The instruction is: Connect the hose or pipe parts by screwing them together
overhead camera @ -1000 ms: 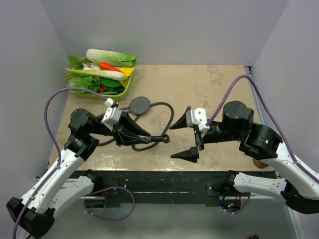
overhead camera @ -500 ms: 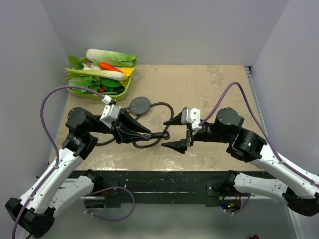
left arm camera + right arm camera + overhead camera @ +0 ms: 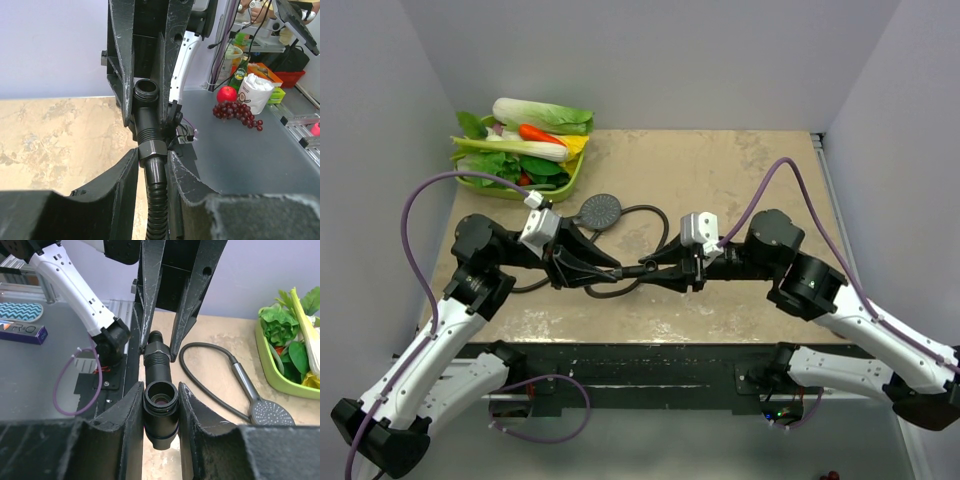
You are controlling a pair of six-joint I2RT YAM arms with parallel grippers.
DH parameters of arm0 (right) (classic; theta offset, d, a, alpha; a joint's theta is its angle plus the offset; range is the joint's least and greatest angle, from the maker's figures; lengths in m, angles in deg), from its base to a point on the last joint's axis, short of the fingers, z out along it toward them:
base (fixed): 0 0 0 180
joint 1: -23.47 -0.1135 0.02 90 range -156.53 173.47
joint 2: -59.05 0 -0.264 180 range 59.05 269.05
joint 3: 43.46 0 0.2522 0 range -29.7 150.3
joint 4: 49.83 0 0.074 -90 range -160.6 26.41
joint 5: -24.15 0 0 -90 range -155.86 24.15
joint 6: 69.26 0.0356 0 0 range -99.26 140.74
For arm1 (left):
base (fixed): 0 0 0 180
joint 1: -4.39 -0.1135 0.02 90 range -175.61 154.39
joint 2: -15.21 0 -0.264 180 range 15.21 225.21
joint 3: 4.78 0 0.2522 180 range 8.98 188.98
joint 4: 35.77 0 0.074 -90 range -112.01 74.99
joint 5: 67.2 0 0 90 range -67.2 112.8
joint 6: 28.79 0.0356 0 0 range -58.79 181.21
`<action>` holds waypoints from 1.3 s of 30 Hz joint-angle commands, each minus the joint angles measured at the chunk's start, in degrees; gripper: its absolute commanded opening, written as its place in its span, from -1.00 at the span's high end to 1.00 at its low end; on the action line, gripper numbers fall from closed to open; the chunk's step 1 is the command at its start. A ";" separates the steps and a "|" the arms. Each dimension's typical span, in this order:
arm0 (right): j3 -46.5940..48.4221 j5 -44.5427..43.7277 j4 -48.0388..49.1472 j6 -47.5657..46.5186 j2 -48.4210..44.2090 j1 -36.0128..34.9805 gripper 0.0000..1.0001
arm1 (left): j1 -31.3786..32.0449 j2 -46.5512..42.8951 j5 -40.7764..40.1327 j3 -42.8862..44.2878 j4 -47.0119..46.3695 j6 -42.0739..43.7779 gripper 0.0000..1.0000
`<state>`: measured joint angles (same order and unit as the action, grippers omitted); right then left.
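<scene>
Hose (image 3: 157, 210) end sits mid-table (image 3: 750, 170), between the arms. Left gripper (image 3: 616, 270) is nearly closed, clamped on the nut (image 3: 151, 148). Right gripper (image 3: 653, 266) is clamped on the threaded fitting (image 3: 160, 401) from the opposite side. Shower head (image 3: 601, 210) lies flat behind, near veg tray (image 3: 572, 186).

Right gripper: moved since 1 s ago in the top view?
Yes. The right gripper has shifted left, toward the shower head, and closed on the hose end fitting that the left gripper holds.
</scene>
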<state>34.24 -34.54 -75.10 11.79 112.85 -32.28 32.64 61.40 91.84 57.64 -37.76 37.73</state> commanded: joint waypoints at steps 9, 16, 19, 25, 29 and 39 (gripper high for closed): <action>9.61 -0.02 -11.25 -4.31 4.29 -0.06 1.00 | 0.40 0.03 1.10 5.39 9.32 9.84 -0.57; 21.03 -3.09 -22.84 -11.17 8.60 -0.07 1.00 | 0.40 2.49 1.02 5.47 26.01 22.85 -0.99; 25.33 -3.80 -28.73 -13.72 11.23 -0.41 1.00 | 0.40 4.34 -0.74 5.65 31.91 27.96 -0.99; 31.32 -11.87 -38.40 -18.29 16.59 -5.86 1.00 | 0.49 8.73 -3.03 10.65 34.46 30.25 -0.98; 34.93 -18.11 -42.81 -20.40 19.50 -9.20 1.00 | 1.37 13.20 -1.71 15.66 43.41 37.95 -0.99; 35.90 -23.83 -43.86 -21.81 20.29 -10.79 1.00 | 6.29 13.92 -2.24 18.92 55.39 48.80 -0.81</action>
<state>67.79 -54.65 -119.84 -8.49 133.00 -42.64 37.66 76.31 89.19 74.34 14.02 81.64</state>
